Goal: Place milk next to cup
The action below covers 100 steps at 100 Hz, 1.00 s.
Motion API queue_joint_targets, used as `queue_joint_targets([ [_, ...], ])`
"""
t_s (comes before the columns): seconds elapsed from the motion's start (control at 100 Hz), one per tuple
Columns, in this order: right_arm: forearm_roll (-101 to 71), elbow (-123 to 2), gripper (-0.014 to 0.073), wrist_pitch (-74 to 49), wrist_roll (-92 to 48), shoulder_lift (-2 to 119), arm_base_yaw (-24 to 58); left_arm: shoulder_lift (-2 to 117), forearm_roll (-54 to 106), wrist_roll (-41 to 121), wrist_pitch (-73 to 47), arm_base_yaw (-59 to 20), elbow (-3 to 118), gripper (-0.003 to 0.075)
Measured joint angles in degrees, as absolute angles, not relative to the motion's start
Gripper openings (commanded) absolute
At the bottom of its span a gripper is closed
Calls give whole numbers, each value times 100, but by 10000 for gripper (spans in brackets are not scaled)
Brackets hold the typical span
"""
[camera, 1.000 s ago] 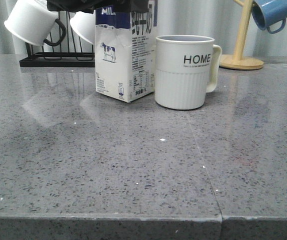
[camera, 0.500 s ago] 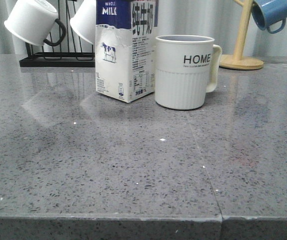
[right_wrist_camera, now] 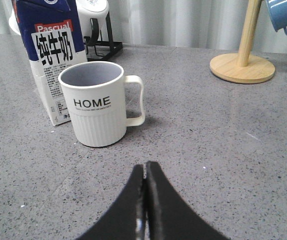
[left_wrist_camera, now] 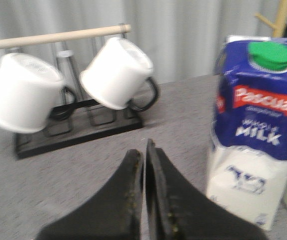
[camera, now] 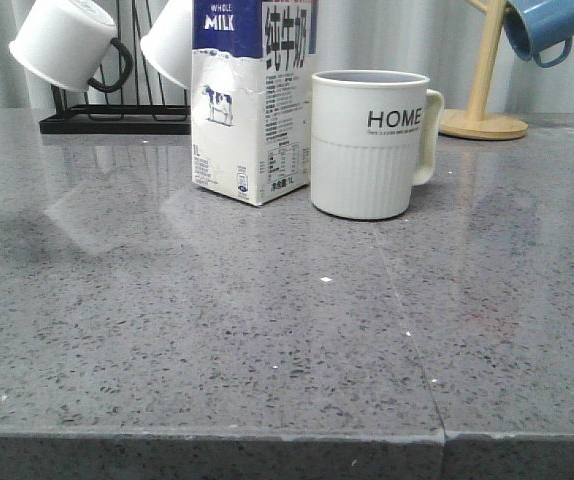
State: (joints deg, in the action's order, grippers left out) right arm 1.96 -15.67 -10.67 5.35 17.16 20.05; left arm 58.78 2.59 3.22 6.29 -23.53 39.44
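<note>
Apparently finished: the tall white, blue-topped milk carton (camera: 251, 100) stands upright just beside the white ribbed "HOME" mug (camera: 371, 143) on the grey speckled tabletop (camera: 267, 340), ahead of both pincers, the left pincer (left_wrist_camera: 144, 150) and right pincer (right_wrist_camera: 144, 172) each closed on nothing.

My fingers (left_wrist_camera: 133, 200) are black. The milk (camera: 250, 100) is white below a dark blue top, with a green cap (left_wrist_camera: 270, 55), a red label and a cow picture. The cup (camera: 367, 142) is white, "HOME" in black, ribbed below. The table (camera: 267, 340) is speckled grey.
</note>
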Motion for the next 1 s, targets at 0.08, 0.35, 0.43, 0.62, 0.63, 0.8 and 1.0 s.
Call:
queue_joint_targets([
  [0.08,196,-1567,-67,-1067,535,1716,2005,5522,259,322,388,-2101,3756,-20],
  [0.35,196,-1567,-67,-1067,535,1716,2005,4136,259,322,0,-1283,2954,-20],
  [0.43,196,-1567,-67,-1067,535,1716,2005,3707,259,322,-68,-1058,2727,-20],
  [0.62,196,-1567,-67,-1067,535,1716,2005,2688,259,322,-493,-496,2297,-20],
  [0.63,196,-1567,-67,-1067,535,1716,2005,2653,259,322,-516,-460,2265,-20],
  [0.8,196,-1567,-67,-1067,535,1716,2005,1814,297,322,-576,-215,1854,-20],
  [1.0,196,-1567,-67,-1067,535,1716,2005,922,374,322,-576,-206,1363,-20],
])
